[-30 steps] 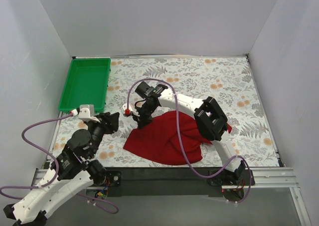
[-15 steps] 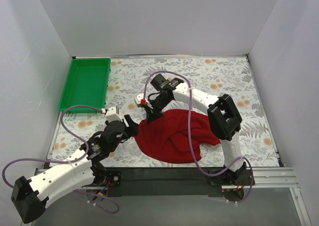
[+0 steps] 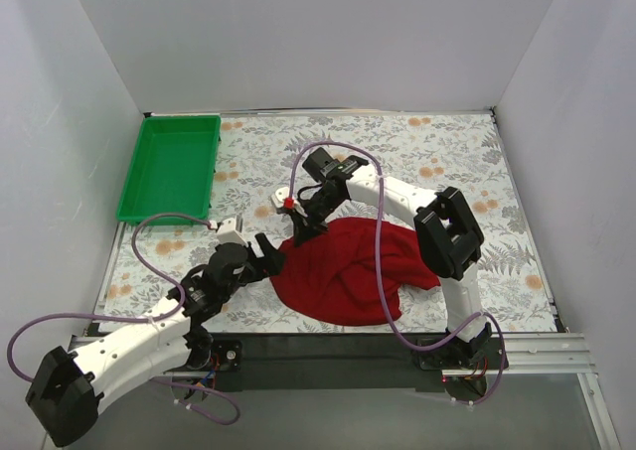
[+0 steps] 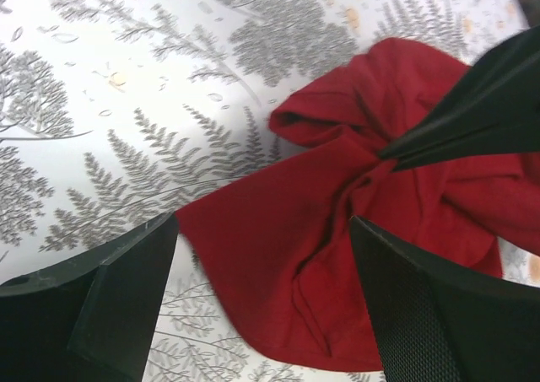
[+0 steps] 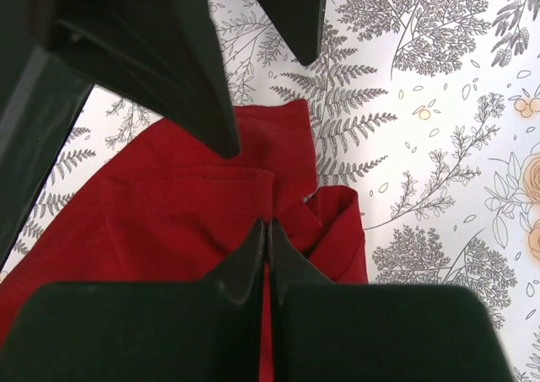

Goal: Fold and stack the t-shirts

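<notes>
Overhead, the t-shirt (image 3: 348, 271) lies crumpled in a single dark red heap on the patterned table (image 3: 447, 162), close to the near edge and roughly midway between the left and right edges. The right gripper (image 3: 301, 233) is down at the heap's far-left corner, clenched on a pinch of the cloth. The left gripper (image 3: 273, 254) sits just beside the heap's left edge with its jaws spread, pointing toward the cloth. A green tray (image 3: 171, 167) stands at the far-left corner of the table, well apart from the shirt. Next, the left wrist view confirms the left jaws are released: the two black fingers (image 4: 110, 298) stand wide apart, with the near-left flap of the shirt lying flat on the table in the gap; contact between fingers and cloth cannot be determined. A black wedge enters from the right of that view, its tip meeting a gathered knot of cloth from which folds radiate. Finally, the right wrist view shows the right fingers (image 5: 211, 314) pressed together with no gap, red cloth bunched at their tips and a sliver of it caught along the seam. Beyond them the shirt's edge lies on the fern pattern, and the two dark pointed fingers of the other arm hang apart above it.
</notes>
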